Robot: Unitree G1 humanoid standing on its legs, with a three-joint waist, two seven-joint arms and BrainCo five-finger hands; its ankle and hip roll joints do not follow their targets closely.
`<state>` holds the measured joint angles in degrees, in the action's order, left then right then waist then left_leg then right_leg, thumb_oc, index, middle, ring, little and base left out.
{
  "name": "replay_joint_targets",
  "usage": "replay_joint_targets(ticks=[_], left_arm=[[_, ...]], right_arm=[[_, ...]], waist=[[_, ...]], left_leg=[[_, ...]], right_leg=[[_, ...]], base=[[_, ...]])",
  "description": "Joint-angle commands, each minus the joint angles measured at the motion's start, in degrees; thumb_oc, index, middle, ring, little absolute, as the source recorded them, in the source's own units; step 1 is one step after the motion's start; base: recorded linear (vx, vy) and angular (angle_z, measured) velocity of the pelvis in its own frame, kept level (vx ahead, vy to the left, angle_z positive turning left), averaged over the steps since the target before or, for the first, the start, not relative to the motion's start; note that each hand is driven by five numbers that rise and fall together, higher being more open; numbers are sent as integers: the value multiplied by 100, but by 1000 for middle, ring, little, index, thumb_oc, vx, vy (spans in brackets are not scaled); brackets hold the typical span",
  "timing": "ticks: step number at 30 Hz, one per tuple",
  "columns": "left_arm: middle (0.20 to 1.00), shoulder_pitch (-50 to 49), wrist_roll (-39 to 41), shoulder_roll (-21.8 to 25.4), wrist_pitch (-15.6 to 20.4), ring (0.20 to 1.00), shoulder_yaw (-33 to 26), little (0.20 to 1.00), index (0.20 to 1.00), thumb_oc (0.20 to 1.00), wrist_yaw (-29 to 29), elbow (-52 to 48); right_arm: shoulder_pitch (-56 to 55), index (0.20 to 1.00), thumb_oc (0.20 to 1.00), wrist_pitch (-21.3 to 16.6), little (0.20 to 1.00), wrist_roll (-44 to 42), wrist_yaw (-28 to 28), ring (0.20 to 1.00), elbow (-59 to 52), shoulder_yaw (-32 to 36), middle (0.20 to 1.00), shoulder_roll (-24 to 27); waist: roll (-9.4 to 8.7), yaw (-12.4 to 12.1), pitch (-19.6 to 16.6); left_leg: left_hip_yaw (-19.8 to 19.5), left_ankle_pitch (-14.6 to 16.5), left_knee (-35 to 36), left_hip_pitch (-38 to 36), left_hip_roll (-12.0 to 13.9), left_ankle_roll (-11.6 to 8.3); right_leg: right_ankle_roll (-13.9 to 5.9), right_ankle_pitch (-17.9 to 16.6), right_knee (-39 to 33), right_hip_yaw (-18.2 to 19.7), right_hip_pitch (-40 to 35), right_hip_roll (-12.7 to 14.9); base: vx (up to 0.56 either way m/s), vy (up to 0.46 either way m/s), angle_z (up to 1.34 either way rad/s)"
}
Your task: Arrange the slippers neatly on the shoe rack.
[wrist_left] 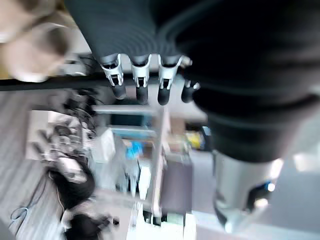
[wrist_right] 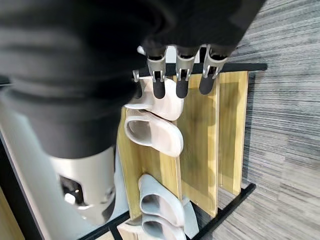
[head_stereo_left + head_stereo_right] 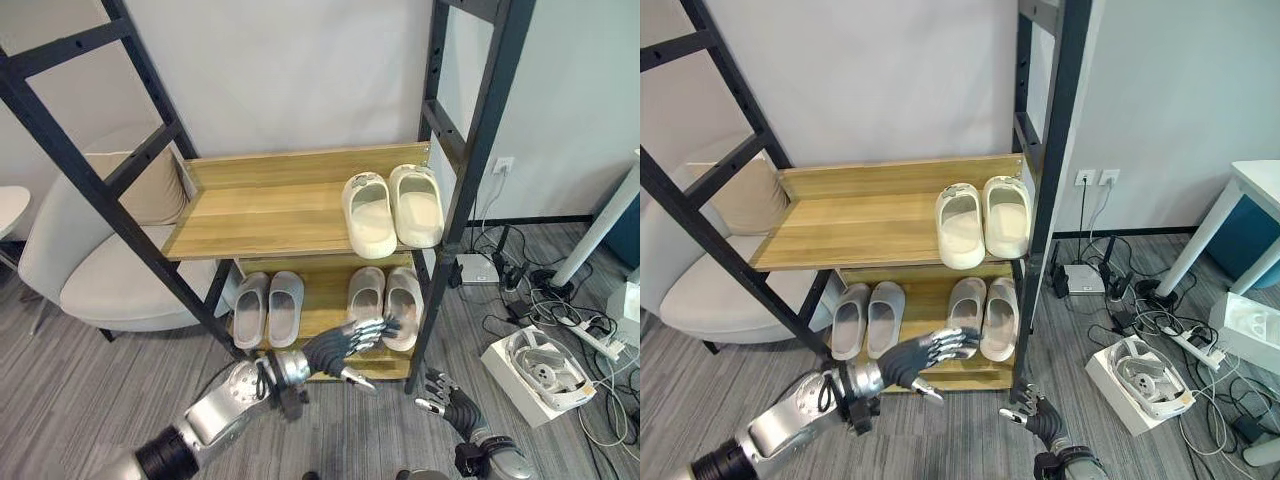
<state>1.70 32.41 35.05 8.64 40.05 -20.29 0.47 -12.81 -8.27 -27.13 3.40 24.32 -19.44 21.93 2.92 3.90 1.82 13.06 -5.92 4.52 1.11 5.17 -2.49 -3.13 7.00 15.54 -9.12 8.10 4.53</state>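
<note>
— So, what's hard to make out?
— The left wrist view is blurred, and the right hand point(image 3: 447, 400) sits low at the frame's edge, its arm cut off.
— And the hands?
— The left hand point(image 3: 345, 345) reaches toward the lower shelf, fingers point(image 3: 372, 329) straight, holding nothing. The right one's fingers look relaxed, empty.
— The slippers?
— The cream pair point(image 3: 392, 209) is on the upper shelf point(image 3: 260, 210) of the shoe rack point(image 3: 470, 150); two grey pairs point(image 3: 268, 307) point(image 3: 387, 300) are below.

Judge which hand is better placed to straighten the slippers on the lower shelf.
Left, probably. The left hand hangs open right in front of the right-hand grey pair on the lower shelf; the right hand sits low beside the rack's post.
</note>
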Motion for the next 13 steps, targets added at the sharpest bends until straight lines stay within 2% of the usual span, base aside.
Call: replay_joint_targets(ticks=[1, 2, 5, 6, 13], left_arm=[[1000, 210, -141, -114, 171, 1000, -518, 1000, 1000, 1000, 110, -47], [1000, -469, -140, -584, 76, 1000, -975, 1000, 1000, 1000, 493, 815], [1000, -789, -45, -860, -21, 1000, -1222, 1000, 1000, 1000, 693, 1273], [1000, -987, 29, -1121, -116, 1000, -1478, 1000, 1000, 1000, 909, 1736], [1000, -1012, -324, -1636, -114, 1000, -2091, 1000, 1000, 1000, 1410, 3067]], right_arm=[[295, 1000, 1000, -226, 1000, -184, 37, 1000, -339, 75, 1000, -245], [250, 1000, 1000, -213, 1000, -192, -61, 1000, -339, 177, 1000, -247], [187, 1000, 1000, -185, 1000, -183, -120, 1000, -340, 258, 1000, -258], [147, 1000, 1000, -154, 1000, -147, -190, 1000, -303, 328, 1000, -292], [85, 1000, 1000, -82, 1000, -30, -362, 1000, -200, 512, 1000, -370]], waist=[[-438, 33, 161], [-450, -24, 162], [-458, -44, 124], [-463, -79, 118], [-467, -97, 99]], left_leg=[[-96, 593, 35, -446, 19, -164], [-133, 602, 17, -482, 28, -157], [-154, 571, 22, -456, 21, -149], [-174, 558, 21, -452, 25, -144], [-190, 529, 22, -444, 26, -146]], right_leg=[[-726, -877, -1867, -43, -832, 373], [-703, -857, -1866, -57, -883, 371], [-688, -872, -1881, -74, -871, 370], [-678, -876, -1888, -95, -877, 373], [-653, -874, -1897, -119, -881, 377]], base=[[-6, 6, 6], [-14, 1, 8], [-9, -4, 5], [-2, -4, 6], [-2, -3, 2]])
